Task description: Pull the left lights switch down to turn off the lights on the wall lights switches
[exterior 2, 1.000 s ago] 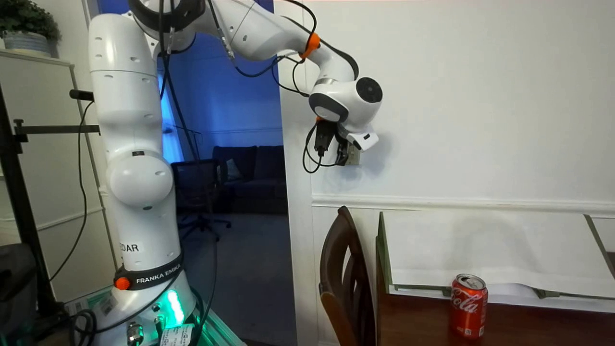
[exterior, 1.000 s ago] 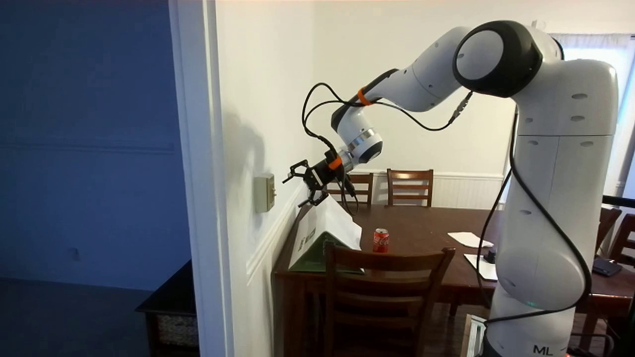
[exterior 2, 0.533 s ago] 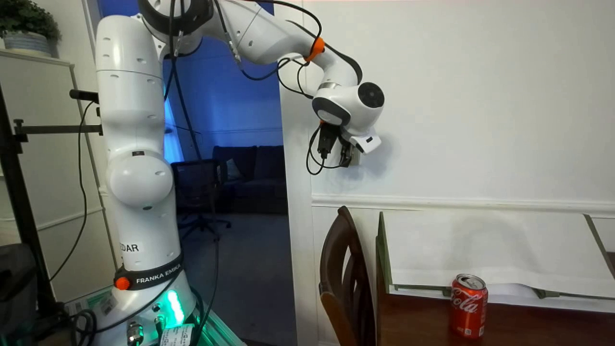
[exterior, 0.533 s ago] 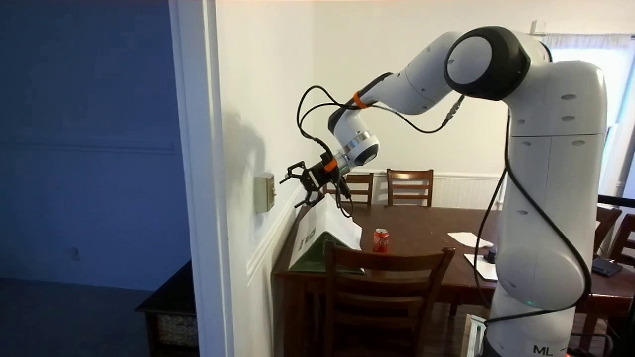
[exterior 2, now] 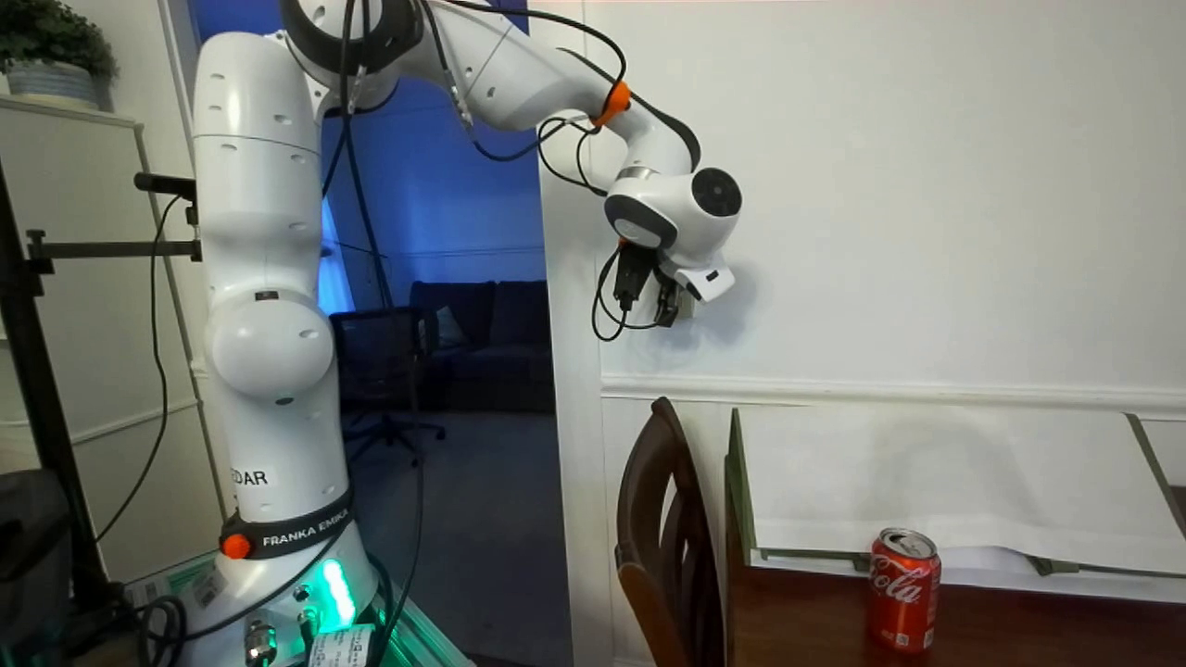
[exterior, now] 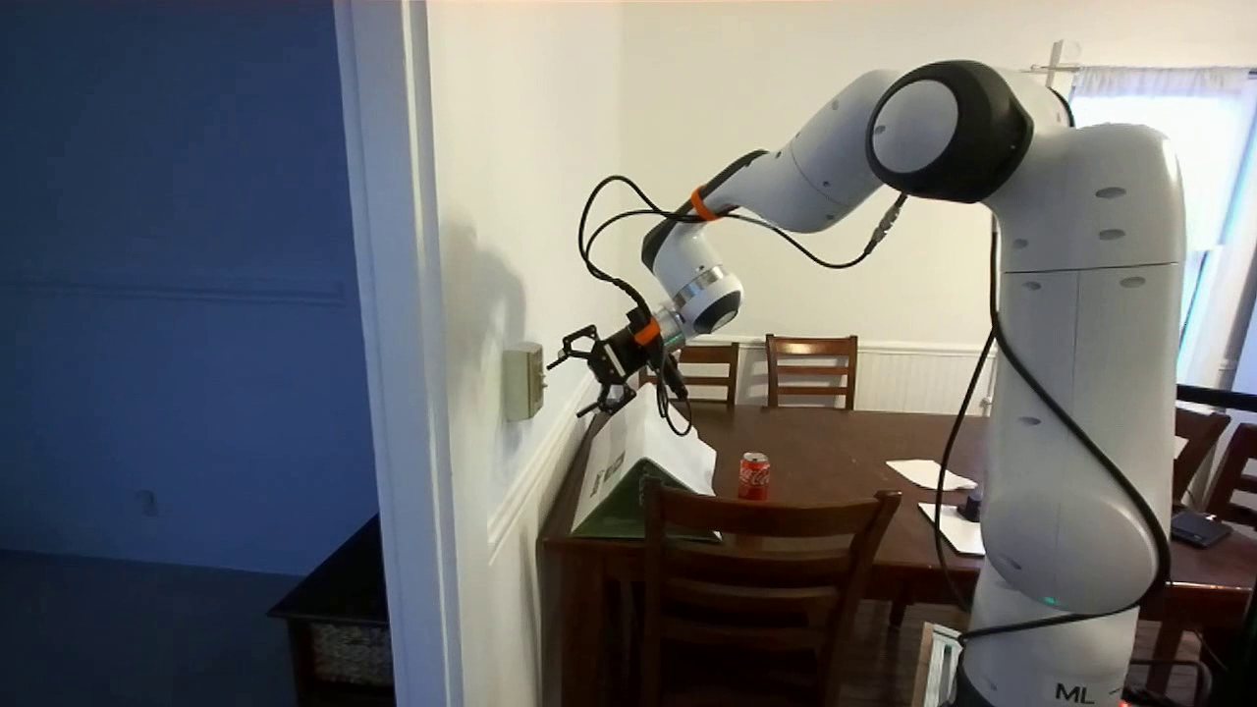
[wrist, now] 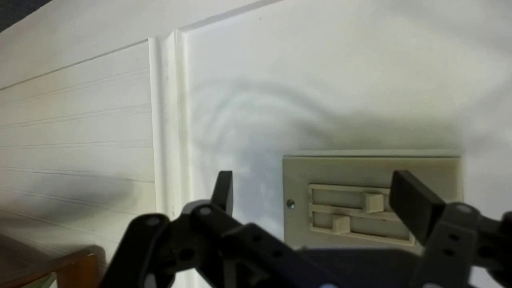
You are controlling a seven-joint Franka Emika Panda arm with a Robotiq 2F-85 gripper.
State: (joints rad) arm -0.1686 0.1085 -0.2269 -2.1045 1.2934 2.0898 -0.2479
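The wall lights switches are a pale plate on the white wall. In an exterior view the plate is mostly hidden behind my gripper. In the wrist view the plate lies sideways, with two slider knobs. The left switch's knob sits toward the upper end of its slot, beside one fingertip. The right switch's knob sits lower. My gripper is open and empty just in front of the plate. In the wrist view the gripper's fingers span the knobs; contact with the plate cannot be told.
A door frame stands beside the plate. Below are a wall rail, a wooden chair, and a brown table bearing a tilted white-and-green board and a red can.
My gripper has moved toward the wall plate and slightly downward, with the arm following. Its fingers have stayed open.
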